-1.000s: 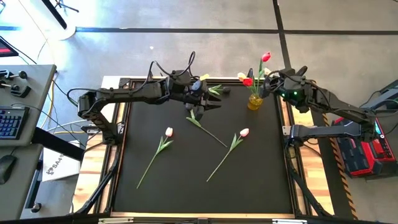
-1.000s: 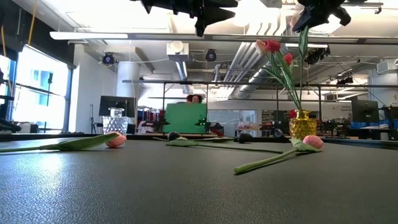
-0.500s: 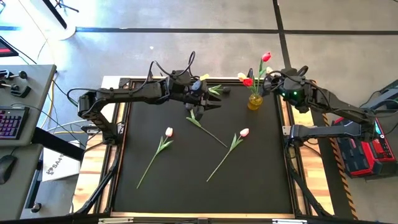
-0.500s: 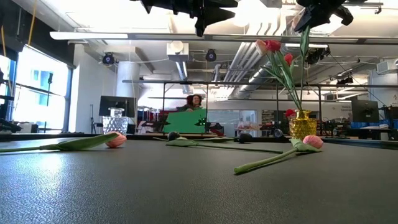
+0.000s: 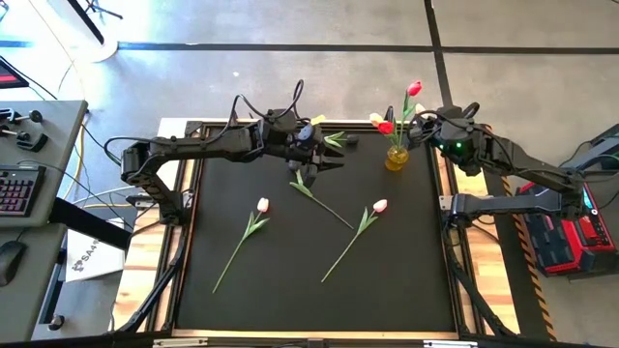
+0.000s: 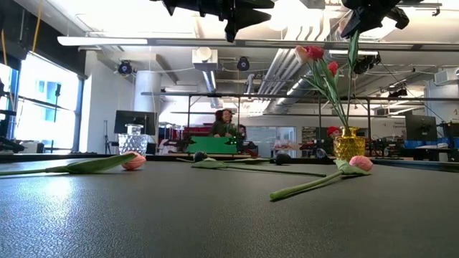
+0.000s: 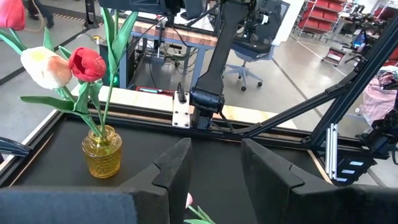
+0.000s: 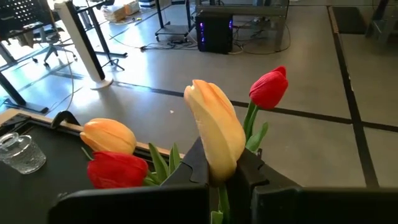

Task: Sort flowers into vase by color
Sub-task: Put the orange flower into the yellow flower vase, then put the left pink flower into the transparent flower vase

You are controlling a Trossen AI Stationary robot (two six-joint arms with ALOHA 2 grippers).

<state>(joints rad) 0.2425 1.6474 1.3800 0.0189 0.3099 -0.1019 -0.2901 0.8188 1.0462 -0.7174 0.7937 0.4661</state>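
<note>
High view: the yellow vase (image 5: 397, 159) stands at the far right part of the black table (image 5: 290, 280). It holds red flowers (image 5: 385, 127) and a pale one. The right gripper (image 5: 422, 127) is just beside those heads, above the vase. In the right wrist view its fingers (image 8: 186, 165) are pinched on the stem of a pale yellow tulip (image 8: 214, 127), whose head stands up right in front of the camera. A red tulip (image 8: 269, 88) and an orange one (image 8: 109, 134) show near it.

Two pink tulips lie flat on the table, well apart. One pink tulip (image 5: 262, 205) lies to the left and the other pink tulip (image 5: 379, 206) lies to the right. A dark tulip (image 5: 314, 196) lies between them, nearer the far edge.

The left gripper (image 5: 324, 159) hangs over the far middle of the table, above the dark tulip's leafy end. In the left wrist view its fingers (image 7: 174, 168) are a little apart and hold nothing.

A clear glass vase (image 6: 132, 142) stands at the far left edge in the low view. A person (image 6: 225, 122) shows in the room behind.
</note>
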